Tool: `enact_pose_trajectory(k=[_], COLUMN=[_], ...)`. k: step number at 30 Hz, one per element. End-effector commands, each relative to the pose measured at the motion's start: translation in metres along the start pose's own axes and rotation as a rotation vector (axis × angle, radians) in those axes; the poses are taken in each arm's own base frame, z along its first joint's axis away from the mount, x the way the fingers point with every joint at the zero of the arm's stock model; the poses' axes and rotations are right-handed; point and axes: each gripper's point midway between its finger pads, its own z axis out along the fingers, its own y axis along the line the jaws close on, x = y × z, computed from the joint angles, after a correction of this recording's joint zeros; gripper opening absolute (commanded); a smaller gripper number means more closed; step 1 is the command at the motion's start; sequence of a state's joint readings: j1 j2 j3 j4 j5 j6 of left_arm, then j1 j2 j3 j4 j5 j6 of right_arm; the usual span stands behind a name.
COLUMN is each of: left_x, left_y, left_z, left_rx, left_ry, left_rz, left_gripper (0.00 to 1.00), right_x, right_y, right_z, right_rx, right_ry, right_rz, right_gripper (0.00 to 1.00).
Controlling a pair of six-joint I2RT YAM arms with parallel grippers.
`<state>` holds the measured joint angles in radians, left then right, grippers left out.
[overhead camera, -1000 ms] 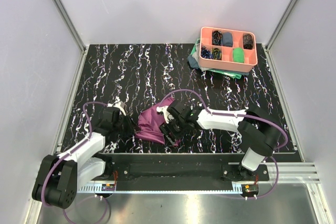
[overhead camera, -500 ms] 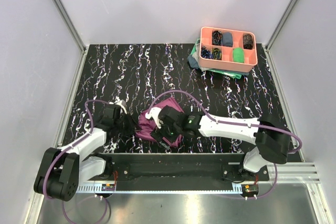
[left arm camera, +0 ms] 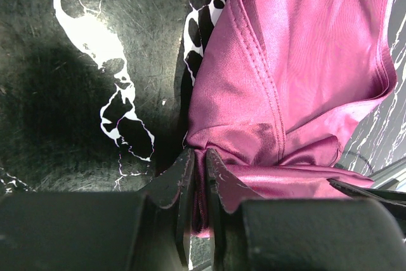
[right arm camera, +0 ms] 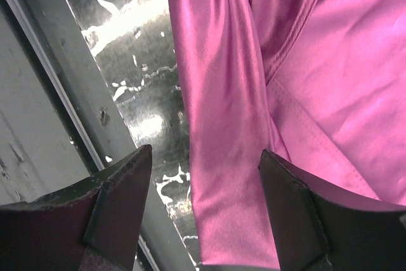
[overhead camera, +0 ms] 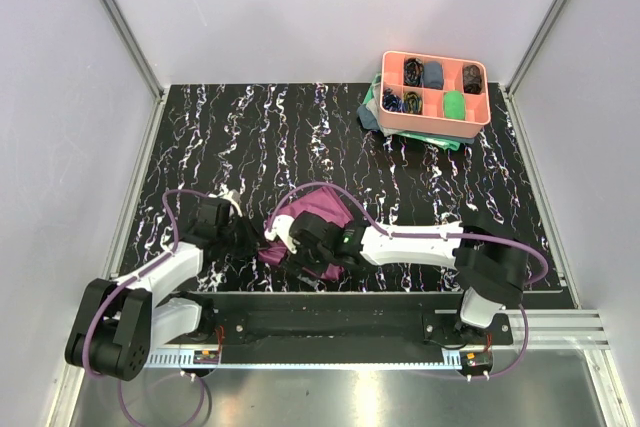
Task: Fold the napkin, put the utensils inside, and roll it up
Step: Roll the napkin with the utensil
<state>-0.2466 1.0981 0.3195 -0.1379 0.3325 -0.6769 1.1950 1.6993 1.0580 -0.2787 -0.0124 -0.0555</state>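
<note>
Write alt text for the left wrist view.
The left gripper pinches a bunched edge of the plum-purple napkin at bottom centre. The shiny, creased cloth spreads up and to the right over a black table with white veining.

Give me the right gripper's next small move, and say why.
Probably close the right gripper on the fold of the napkin lying between its open jaws. The left gripper is shut on a pinch of the cloth, and the napkin lies bunched, not flat, so a second grip seems needed to pull it out before folding.
</note>
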Motion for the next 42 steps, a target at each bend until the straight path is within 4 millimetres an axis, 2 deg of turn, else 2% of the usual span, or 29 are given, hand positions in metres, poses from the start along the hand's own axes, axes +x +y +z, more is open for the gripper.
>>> enact_pose_trajectory(k=[1, 4, 6, 8, 12, 18, 21, 22, 23, 26, 30, 31, 33, 34, 36, 37, 38, 42], left_x=[0.012, 0.012, 0.013, 0.013, 0.013, 0.011, 0.011, 0.011, 0.01, 0.008, 0.001, -0.001, -0.008, -0.014, -0.019, -0.023, -0.026, -0.029], left_y=[0.015, 0.016, 0.016, 0.016, 0.015, 0.012, 0.009, 0.008, 0.006, 0.002, -0.004, -0.006, -0.008, -0.013, -0.013, -0.015, -0.014, -0.015], left_z=[0.0, 0.001, 0.001, 0.001, 0.001, 0.001, 0.0, 0.0, -0.001, -0.003, -0.008, -0.012, -0.016, -0.021, -0.026, -0.03, -0.032, -0.038], left_rx=[-0.062, -0.063, -0.063, -0.064, -0.059, -0.046, -0.036, -0.032, -0.026, -0.017, -0.008, -0.005, -0.01, -0.001, -0.012, -0.007, -0.013, 0.0], left_ry=[0.051, 0.052, 0.055, 0.056, 0.055, 0.055, 0.058, 0.057, 0.058, 0.052, 0.028, 0.015, -0.018, -0.044, -0.076, -0.106, -0.124, -0.172], left_rz=[0.008, 0.009, 0.01, 0.009, 0.011, 0.014, 0.014, 0.013, 0.013, 0.016, 0.025, 0.029, 0.037, 0.045, 0.051, 0.058, 0.061, 0.063], left_gripper=[0.14, 0.14, 0.14, 0.14, 0.14, 0.13, 0.13, 0.13, 0.14, 0.16, 0.25, 0.35, 0.49, 0.6, 0.7, 0.75, 0.76, 0.76], right_x=[-0.034, -0.032, -0.021, -0.01, 0.0, 0.016, 0.028, 0.029, 0.036, 0.054, 0.073, 0.077, 0.081, 0.081, 0.082, 0.082, 0.081, 0.076], right_y=[0.003, 0.008, 0.007, 0.003, -0.012, -0.011, -0.008, -0.008, -0.008, -0.008, 0.003, 0.007, 0.019, 0.019, 0.029, 0.028, 0.033, 0.032], right_z=[-0.01, -0.009, 0.002, 0.013, 0.022, 0.035, 0.039, 0.04, 0.042, 0.045, 0.047, 0.047, 0.044, 0.042, 0.039, 0.039, 0.037, 0.034], right_rx=[-0.005, -0.032, -0.032, -0.007, 0.075, 0.048, 0.028, 0.028, 0.031, 0.031, -0.039, -0.061, -0.145, -0.171, -0.257, -0.278, -0.327, -0.419], right_ry=[-0.122, -0.119, -0.083, -0.044, -0.01, 0.044, 0.094, 0.103, 0.126, 0.18, 0.238, 0.251, 0.267, 0.268, 0.274, 0.275, 0.276, 0.256], right_rz=[-0.032, -0.037, -0.034, -0.032, -0.036, -0.034, -0.01, -0.004, 0.017, 0.064, 0.143, 0.157, 0.189, 0.207, 0.233, 0.246, 0.259, 0.301], right_gripper=[0.76, 0.76, 0.76, 0.76, 0.77, 0.77, 0.71, 0.67, 0.58, 0.5, 0.4, 0.38, 0.36, 0.36, 0.36, 0.36, 0.36, 0.35])
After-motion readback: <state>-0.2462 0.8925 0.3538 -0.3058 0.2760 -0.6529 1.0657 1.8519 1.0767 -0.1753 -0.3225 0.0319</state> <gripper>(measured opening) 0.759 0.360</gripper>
